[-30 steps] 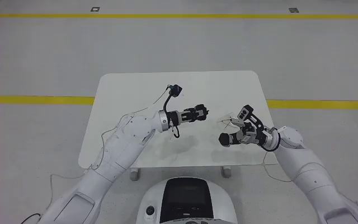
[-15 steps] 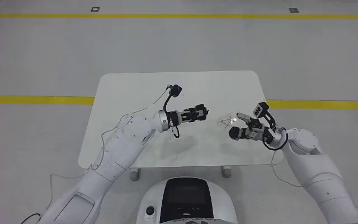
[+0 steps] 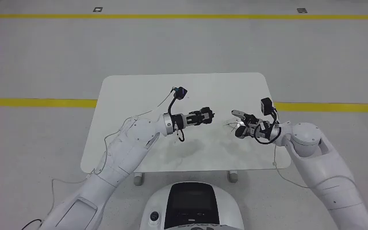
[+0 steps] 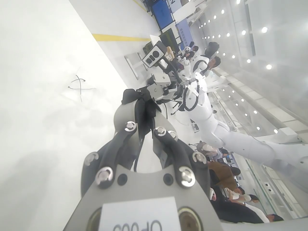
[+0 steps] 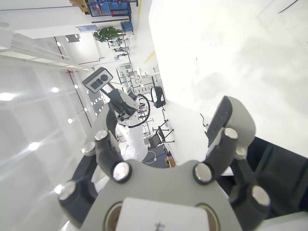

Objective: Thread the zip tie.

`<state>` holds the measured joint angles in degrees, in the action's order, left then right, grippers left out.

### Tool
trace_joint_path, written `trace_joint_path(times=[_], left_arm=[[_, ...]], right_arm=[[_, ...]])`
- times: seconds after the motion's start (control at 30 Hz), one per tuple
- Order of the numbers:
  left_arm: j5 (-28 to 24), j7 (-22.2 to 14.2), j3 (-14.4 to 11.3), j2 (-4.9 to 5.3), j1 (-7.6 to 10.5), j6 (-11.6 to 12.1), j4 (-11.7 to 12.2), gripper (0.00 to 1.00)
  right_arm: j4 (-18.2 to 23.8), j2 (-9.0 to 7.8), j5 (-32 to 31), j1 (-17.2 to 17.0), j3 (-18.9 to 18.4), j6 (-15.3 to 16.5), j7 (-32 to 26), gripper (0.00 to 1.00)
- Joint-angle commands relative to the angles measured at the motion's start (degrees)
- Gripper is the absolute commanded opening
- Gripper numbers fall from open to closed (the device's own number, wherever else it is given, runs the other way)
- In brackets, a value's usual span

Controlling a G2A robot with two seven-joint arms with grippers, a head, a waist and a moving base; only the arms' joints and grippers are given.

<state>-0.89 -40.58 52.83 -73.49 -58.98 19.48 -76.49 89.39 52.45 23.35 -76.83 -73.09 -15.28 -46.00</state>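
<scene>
In the left wrist view we see the left gripper (image 4: 138, 102) with its fingers pressed together; we cannot tell if they pinch anything. Three zip ties (image 4: 80, 87) lie crossed on the tabletop (image 4: 36, 49) beyond it. In the right wrist view the right gripper (image 5: 166, 121) stands spread apart. From above, the ties lie towards the right edge, just beside the right gripper

White arms (image 3: 129, 144), grey screw-studded hands (image 5: 168, 106)

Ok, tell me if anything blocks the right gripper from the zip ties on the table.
Nothing visible does. The crossed zip ties lie in the open on the white table, with the open right gripper close by.
</scene>
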Motion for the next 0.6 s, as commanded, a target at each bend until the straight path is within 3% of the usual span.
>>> trace_joint_path(times=[0.0,0.33,0.4,0.5,0.57], left_arm=[[0.00,0.00,0.00,0.00,0.00,0.00,0.00,0.00],[0.00,0.00,0.00,0.00,0.00,0.00,0.00,0.00],[0.00,0.00,0.00,0.00,0.00,0.00,0.00,0.00],[0.00,0.00,0.00,0.00,0.00,0.00,0.00,0.00],[0.00,0.00,0.00,0.00,0.00,0.00,0.00,0.00]], right_arm=[[-0.01,-0.01,0.05,-0.06,-0.06,0.12,-0.05,1.00],[-0.01,-0.01,0.05,-0.06,-0.06,0.12,-0.05,1.00],[0.09,0.15,-0.08,-0.40,0.24,0.01,1.90,1.00],[1.43,0.63,-1.60,-0.05,1.82,-4.21,8.09,1.00],[0.63,0.78,-2.54,0.47,2.84,-4.21,11.04,1.00]])
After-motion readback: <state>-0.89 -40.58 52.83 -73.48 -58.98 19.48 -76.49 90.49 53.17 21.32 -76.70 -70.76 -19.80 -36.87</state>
